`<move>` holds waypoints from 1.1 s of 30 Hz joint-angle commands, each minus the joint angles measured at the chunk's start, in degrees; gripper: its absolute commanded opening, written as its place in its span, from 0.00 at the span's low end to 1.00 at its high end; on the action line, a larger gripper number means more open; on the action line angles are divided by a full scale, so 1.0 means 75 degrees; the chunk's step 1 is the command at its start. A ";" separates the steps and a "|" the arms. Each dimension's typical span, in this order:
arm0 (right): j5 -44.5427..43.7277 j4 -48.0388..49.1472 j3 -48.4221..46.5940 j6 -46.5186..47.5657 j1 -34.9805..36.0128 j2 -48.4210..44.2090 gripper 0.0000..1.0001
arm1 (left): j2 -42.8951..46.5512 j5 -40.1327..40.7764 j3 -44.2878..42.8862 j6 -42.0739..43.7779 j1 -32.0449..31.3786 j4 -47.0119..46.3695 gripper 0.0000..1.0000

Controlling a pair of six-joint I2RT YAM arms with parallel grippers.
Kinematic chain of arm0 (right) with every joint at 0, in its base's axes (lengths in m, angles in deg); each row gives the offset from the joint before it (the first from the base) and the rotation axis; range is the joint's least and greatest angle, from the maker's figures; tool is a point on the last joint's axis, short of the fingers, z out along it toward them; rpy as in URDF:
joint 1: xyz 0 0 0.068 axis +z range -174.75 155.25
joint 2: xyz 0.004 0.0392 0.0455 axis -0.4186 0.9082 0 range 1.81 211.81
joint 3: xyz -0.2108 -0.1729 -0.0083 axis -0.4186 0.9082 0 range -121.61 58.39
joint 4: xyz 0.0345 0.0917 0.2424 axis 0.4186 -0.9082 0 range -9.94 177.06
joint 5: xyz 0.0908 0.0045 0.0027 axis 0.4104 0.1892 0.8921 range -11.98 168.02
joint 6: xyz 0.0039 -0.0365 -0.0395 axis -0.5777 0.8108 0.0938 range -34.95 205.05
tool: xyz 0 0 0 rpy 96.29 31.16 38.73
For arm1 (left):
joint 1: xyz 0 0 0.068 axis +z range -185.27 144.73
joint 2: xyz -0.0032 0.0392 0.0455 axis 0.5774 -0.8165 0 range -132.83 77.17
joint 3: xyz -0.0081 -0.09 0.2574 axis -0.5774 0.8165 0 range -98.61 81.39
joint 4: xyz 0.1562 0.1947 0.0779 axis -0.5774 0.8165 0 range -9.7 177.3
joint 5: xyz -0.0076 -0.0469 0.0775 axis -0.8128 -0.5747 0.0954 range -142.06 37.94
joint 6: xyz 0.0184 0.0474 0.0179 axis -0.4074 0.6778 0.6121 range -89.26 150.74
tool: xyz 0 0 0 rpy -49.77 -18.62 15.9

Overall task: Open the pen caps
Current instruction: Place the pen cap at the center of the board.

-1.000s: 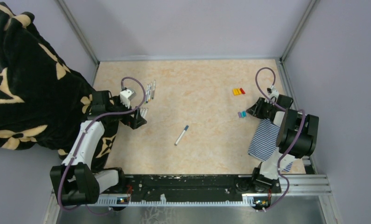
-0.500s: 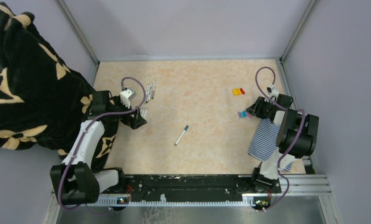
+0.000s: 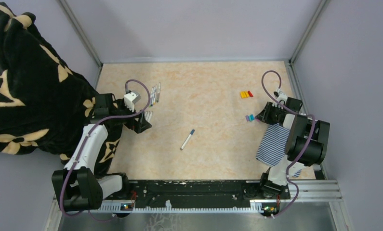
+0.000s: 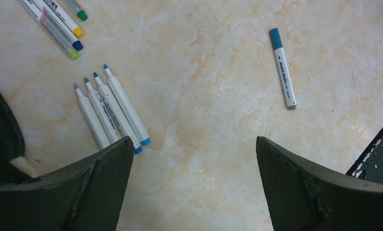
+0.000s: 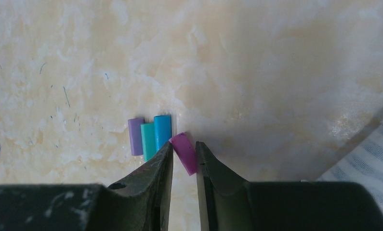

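Three pen caps, lilac (image 5: 136, 136), teal (image 5: 148, 139) and blue (image 5: 163, 131), lie side by side on the table. A magenta cap (image 5: 184, 151) sits tilted between the fingers of my right gripper (image 5: 184, 144), which is closed narrowly on it beside that row (image 3: 249, 117). Orange, yellow and red caps (image 3: 246, 94) lie farther back. A blue-capped pen (image 4: 283, 67) lies alone mid-table (image 3: 188, 139). My left gripper (image 4: 194, 139) stands wide open and holds nothing, next to several uncapped pens (image 4: 107, 108). More pens with coloured ends (image 4: 59, 24) lie beyond.
A blue-and-white striped cloth (image 3: 272, 144) lies under the right arm, its edge visible in the right wrist view (image 5: 372, 159). A black and cream blanket (image 3: 25, 82) hangs over the left wall beside the left arm.
The right gripper's jaws widened slightly, then narrowed again onto the magenta cap. The left arm has not moved.
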 commanded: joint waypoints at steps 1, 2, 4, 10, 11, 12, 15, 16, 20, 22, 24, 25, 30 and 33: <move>-0.0281 -0.0617 -0.0225 0.0563 0.0028 -0.0293 0.22 | -0.0055 -0.0239 0.0053 0.0181 0.0055 -0.0054 1.00; -0.0304 -0.0632 -0.0194 0.0599 0.0032 -0.0331 0.21 | -0.0057 -0.0247 0.0055 0.0175 0.0046 -0.0054 1.00; -0.0396 -0.0556 -0.0102 0.0650 0.0037 -0.0402 0.20 | -0.0068 -0.0253 0.0054 0.0179 0.0048 -0.0045 1.00; -0.0453 -0.0519 -0.0054 0.0659 0.0046 -0.0409 0.13 | -0.0057 -0.0261 0.0057 0.0182 0.0051 -0.0048 1.00; -0.0469 -0.0494 -0.0044 0.0647 0.0066 -0.0404 0.12 | -0.0051 -0.0265 0.0061 0.0182 0.0052 -0.0043 1.00; -0.0501 -0.0475 -0.0043 0.0646 0.0109 -0.0396 0.11 | -0.0065 -0.0265 0.0062 0.0182 0.0056 -0.0042 1.00; -0.0671 -0.0448 -0.0090 0.0624 0.0240 -0.0330 0.10 | -0.0075 -0.0276 0.0056 0.0182 0.0058 -0.0042 1.00; -0.0738 -0.0437 -0.0125 0.0628 0.0291 -0.0310 0.10 | -0.0080 -0.0283 0.0060 0.0182 0.0060 -0.0042 1.00; -0.0920 -0.0304 -0.0305 0.0566 0.0450 -0.0162 0.10 | -0.0091 -0.0289 0.0055 0.0176 0.0067 -0.0030 1.00; -0.0912 -0.0320 -0.0431 0.0474 0.0500 -0.0127 0.09 | -0.0083 -0.0300 0.0057 0.0182 0.0069 -0.0030 1.00; -0.0918 -0.0347 -0.0525 0.0411 0.0565 0.0117 0.10 | -0.0088 -0.0312 0.0067 0.0185 0.0074 -0.0032 1.00; -0.0940 -0.0328 -0.0534 0.0401 0.0600 0.0128 0.10 | -0.0092 -0.0322 0.0066 0.0191 0.0089 -0.0030 1.00; -0.0928 -0.0284 -0.0514 0.0345 0.0713 0.0019 0.10 | -0.0137 -0.0370 0.0073 0.0217 0.0081 -0.0020 1.00; -0.0893 -0.0292 -0.0523 0.0347 0.0728 0.0007 0.11 | -0.0140 -0.0393 0.0064 0.0216 0.0087 -0.0009 1.00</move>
